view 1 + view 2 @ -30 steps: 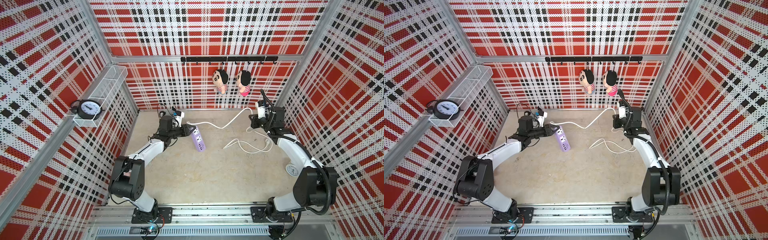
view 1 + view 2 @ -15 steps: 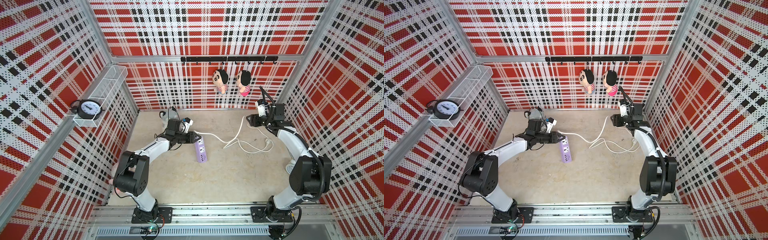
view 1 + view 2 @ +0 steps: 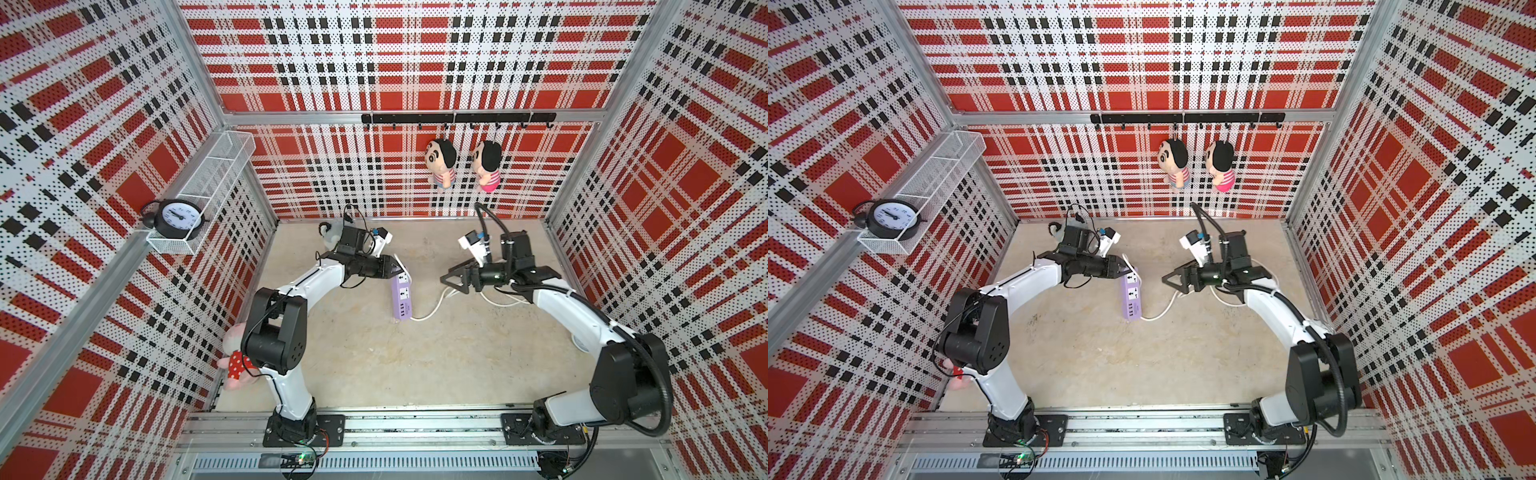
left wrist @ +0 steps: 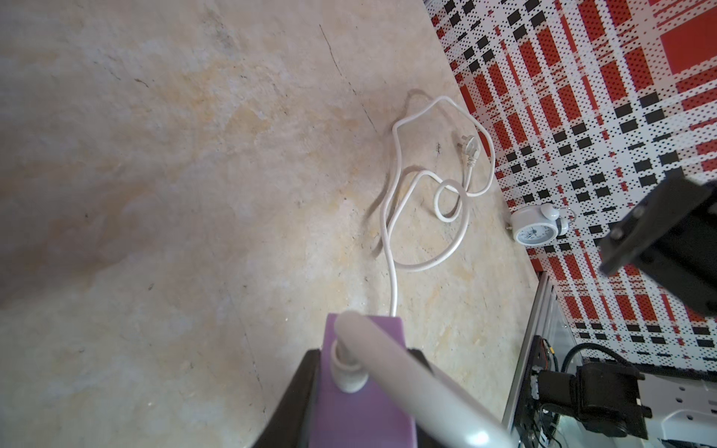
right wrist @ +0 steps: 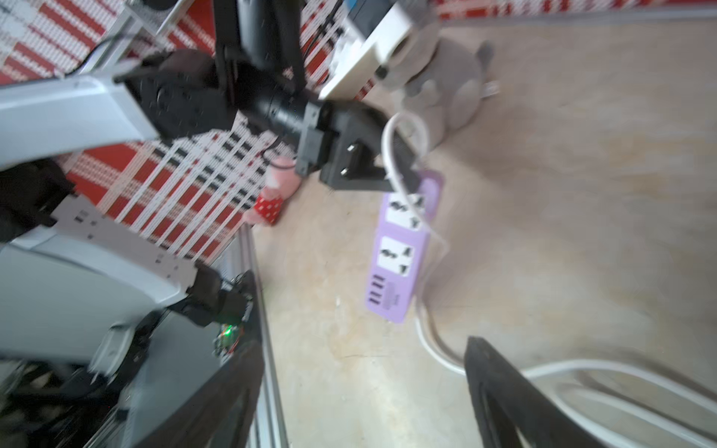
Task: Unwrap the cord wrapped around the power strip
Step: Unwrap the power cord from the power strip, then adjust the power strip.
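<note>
The left claw point(image 3: 395, 268) is clamped on one end of the small, elongated lavender plastic power strip point(image 3: 401, 296), which carries two white socket panels and a row of dark USB ports. In both top views the strip points away from the claw toward the robot bases, over the middle of the beige stone-patterned tabletop point(image 3: 374, 357). The right wrist view shows the strip tilted, with its USB end lower than the held end. Whether that end rests on the tabletop cannot be determined. The thick white flexible cord point(image 3: 432, 309) leaves the strip at the clamped end and arcs over in a short loop. It then crosses the nearer socket panel, follows the side of the strip and passes the USB end. From there it lies on the tabletop, curving toward the right arm's side. In the left wrist view the cord point(image 4: 392, 267) continues in loose, overlapping loops to its white plug point(image 4: 470, 146), which lies flat near the plaid perforated wall point(image 4: 582, 116). A white twin-bell alarm clock point(image 4: 536, 231) stands just beside that wall, near the loops. The right claw point(image 3: 452, 281) hangs above the cord, well apart from the strip. Its fingers are spread wide and nothing is between them. A grey plush toy point(image 5: 446, 85) lies behind the left claw.
</note>
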Action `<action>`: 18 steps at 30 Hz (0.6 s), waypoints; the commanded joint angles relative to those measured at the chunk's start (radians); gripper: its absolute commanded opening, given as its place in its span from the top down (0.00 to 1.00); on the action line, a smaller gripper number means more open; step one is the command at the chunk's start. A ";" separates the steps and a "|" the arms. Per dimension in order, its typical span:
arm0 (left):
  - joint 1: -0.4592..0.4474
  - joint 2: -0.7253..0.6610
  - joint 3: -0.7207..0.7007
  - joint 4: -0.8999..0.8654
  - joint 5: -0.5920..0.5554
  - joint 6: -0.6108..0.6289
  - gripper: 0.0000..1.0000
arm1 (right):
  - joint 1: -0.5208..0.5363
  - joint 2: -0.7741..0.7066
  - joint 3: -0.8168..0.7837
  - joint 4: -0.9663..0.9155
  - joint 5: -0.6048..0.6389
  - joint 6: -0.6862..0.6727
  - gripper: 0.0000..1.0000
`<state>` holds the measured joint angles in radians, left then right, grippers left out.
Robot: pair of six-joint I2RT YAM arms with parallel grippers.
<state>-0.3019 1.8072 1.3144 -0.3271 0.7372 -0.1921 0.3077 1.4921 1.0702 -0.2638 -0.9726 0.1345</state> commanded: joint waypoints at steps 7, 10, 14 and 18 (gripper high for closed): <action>-0.019 0.046 0.093 -0.230 0.116 0.203 1.00 | 0.025 0.197 0.019 0.227 -0.100 0.007 0.03; -0.041 0.065 0.116 -0.298 0.131 0.267 1.00 | 0.025 0.288 0.071 0.213 -0.144 -0.038 0.01; -0.068 0.071 0.145 -0.344 0.174 0.325 1.00 | 0.029 0.325 0.074 0.290 -0.180 -0.013 0.01; -0.082 0.066 0.176 -0.365 0.214 0.353 1.00 | 0.029 0.351 0.086 0.301 -0.202 -0.008 0.05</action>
<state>-0.3744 1.8805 1.4452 -0.6563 0.8722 0.1036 0.3363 1.8301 1.1332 -0.0189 -1.1107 0.1440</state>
